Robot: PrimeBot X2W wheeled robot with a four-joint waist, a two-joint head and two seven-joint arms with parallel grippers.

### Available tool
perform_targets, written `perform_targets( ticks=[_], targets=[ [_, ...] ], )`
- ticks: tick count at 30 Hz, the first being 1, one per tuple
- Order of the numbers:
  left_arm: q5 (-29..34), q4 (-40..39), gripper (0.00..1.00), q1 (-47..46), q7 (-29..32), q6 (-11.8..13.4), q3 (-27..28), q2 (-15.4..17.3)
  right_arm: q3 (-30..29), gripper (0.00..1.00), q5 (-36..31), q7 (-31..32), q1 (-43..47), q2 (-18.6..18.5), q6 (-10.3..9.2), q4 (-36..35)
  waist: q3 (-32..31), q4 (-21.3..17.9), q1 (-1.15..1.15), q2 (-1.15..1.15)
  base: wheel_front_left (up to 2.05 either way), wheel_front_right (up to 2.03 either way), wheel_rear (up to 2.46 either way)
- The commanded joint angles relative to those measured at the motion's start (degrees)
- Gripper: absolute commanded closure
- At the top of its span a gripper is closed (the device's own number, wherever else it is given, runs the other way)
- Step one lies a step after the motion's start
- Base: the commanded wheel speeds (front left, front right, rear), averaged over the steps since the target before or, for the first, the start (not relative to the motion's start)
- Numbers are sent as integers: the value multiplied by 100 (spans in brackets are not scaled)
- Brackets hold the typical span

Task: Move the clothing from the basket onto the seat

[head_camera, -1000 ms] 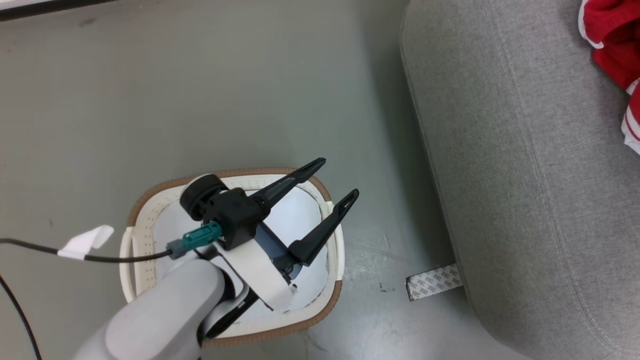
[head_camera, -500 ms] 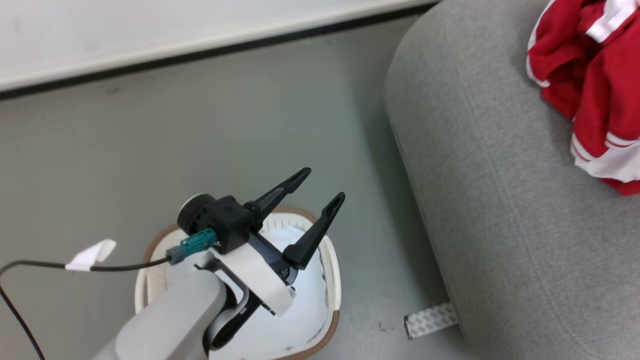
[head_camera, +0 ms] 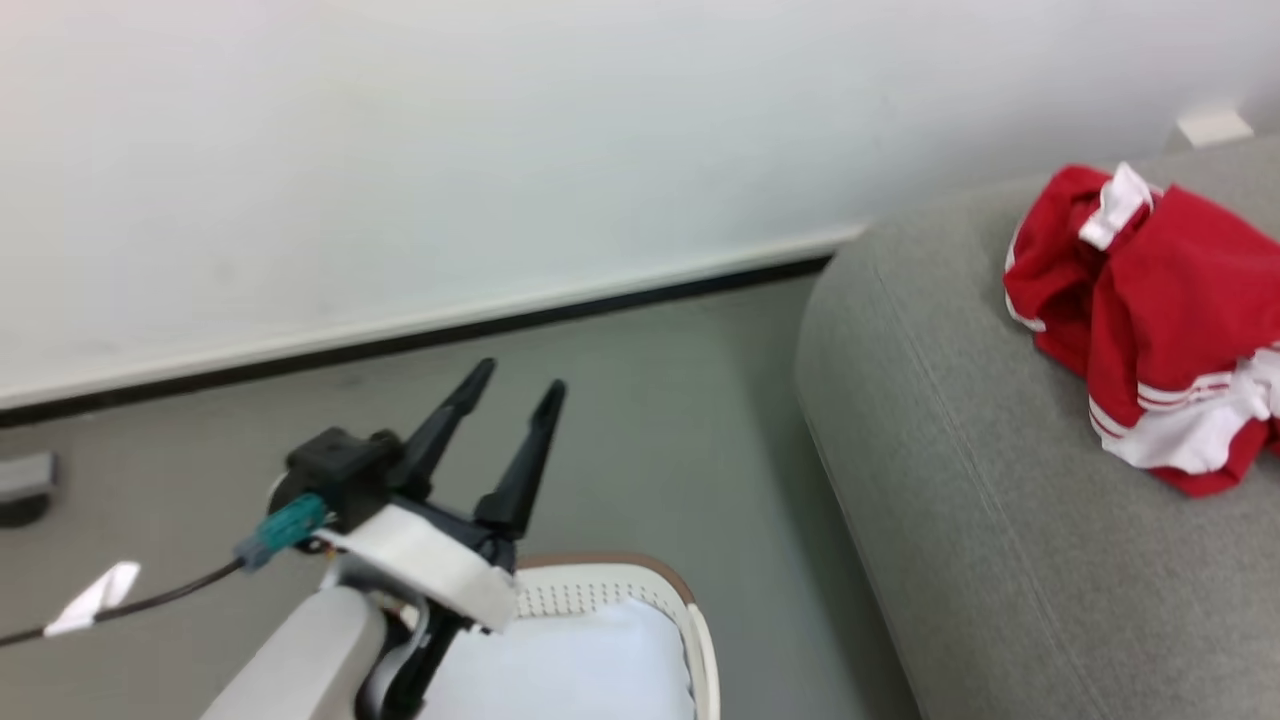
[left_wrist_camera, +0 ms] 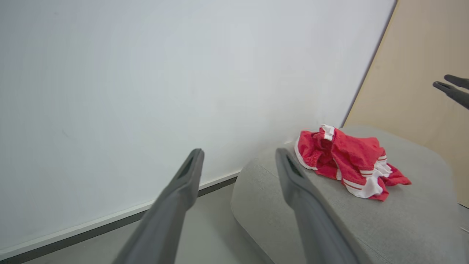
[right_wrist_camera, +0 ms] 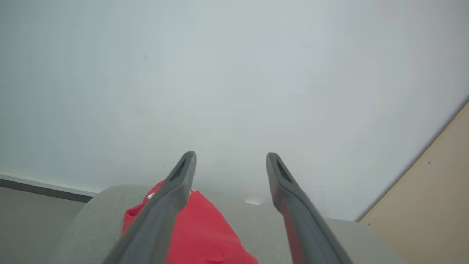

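The red-and-white clothing lies in a crumpled heap on the light-grey seat, near its back right. The left wrist view shows the same clothing on the seat. At the bottom of the head view stands the cream basket, with its pale inner bottom showing. My left gripper hangs open above the basket's far-left rim, holding nothing, its fingers well apart. My right gripper is open above the clothing, and its tips show at that view's right edge.
A white wall with a dark baseboard runs behind the grey floor. A tan panel stands beyond the seat. A cable with a white tag trails from the left wrist. A small dark object sits on the floor at left.
The head camera has tilted up, so the wall has come into view and the basket has slid to the bottom edge. The left gripper stays open and has lifted relative to the basket.
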Motion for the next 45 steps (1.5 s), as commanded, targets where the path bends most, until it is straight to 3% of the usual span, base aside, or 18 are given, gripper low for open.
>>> perform_targets(
  ticks=[1, 7, 14, 17, 20, 21, 32, 45],
  targets=[
    [65, 40, 0, 263, -1, 37, 221, 2, -81, 0, 81, -74, 355, 47, -14, -239, -484, 333, 1, 0, 0, 0, 0],
    [272, 77, 0, 852, -2, 107, 1108, -45, -440, 0, 156, -155, 1164, 472, -13, -1161, -729, 582, 1, 0, 0, 0, 0],
    [867, 55, 0, 1464, -2, 40, 1958, -259, -932, 0, -111, -166, 2283, 1272, -14, -2163, -771, 873, 1, 0, 0, 0, 0],
    [1238, -10, 0, 1815, -3, -16, 2417, -480, -1152, 0, -402, -167, 2970, 1829, -13, -2776, -766, 989, 1, 0, 0, 0, 0],
    [1510, -85, 0, 2063, -3, -34, 2803, -707, -1171, 0, -542, -167, 3393, 2161, -13, -3091, -757, 1032, 1, 0, 0, 0, 0],
    [1678, -67, 0, 2269, -3, -110, 3121, -950, -1207, 0, -699, -160, 3726, 2413, -13, -3279, -740, 1057, 1, 0, 0, 0, 0],
    [2093, 61, 0, 2575, -3, -390, 3611, -1394, -1302, 0, -917, -161, 4186, 2998, -13, -3324, -676, 1002, 1, 0, 0, 0, 0],
    [1991, 177, 0, 2482, -3, -455, 3617, -1455, -1335, 0, -981, -161, 4077, 3162, -13, -3209, -652, 982, 1, 0, 0, 0, 0]
  ],
)
